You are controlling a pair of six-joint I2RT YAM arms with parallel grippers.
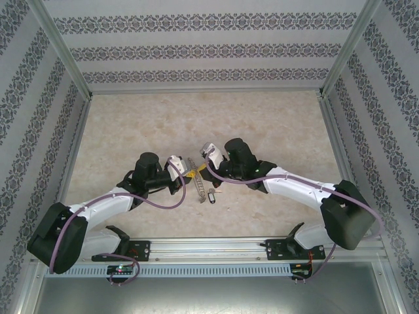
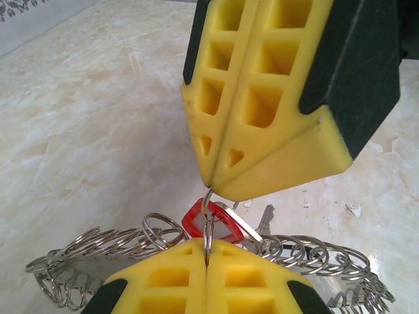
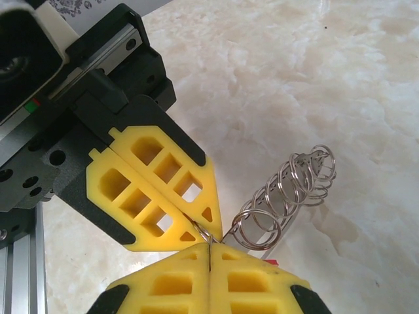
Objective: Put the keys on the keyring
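Both grippers pinch one small metal ring (image 2: pixel 207 226) from opposite sides. My left gripper (image 2: pixel 207 256) is shut on its lower edge, and my right gripper (image 2: pixel 219 186) is shut on its top. The red-tagged key (image 2: pixel 216 222) hangs on this ring, its metal blade (image 2: pixel 265 218) behind it. The keyring (image 2: pixel 111 245), a chain-like row of silvery rings, is held up off the table at the gripper tips. In the right wrist view my right gripper (image 3: pixel 209 247) meets the left gripper (image 3: pixel 204 234) tip to tip, with the keyring (image 3: pixel 288 186) to the right. The dark-tagged key (image 1: pixel 211 195) lies on the table near the keyring (image 1: pixel 193 178).
The marble-patterned tabletop (image 1: pixel 196 124) stretches behind the grippers, bounded by patterned walls and a metal frame (image 1: pixel 65 59). The arms' mounting rail (image 1: pixel 209 247) runs along the near edge.
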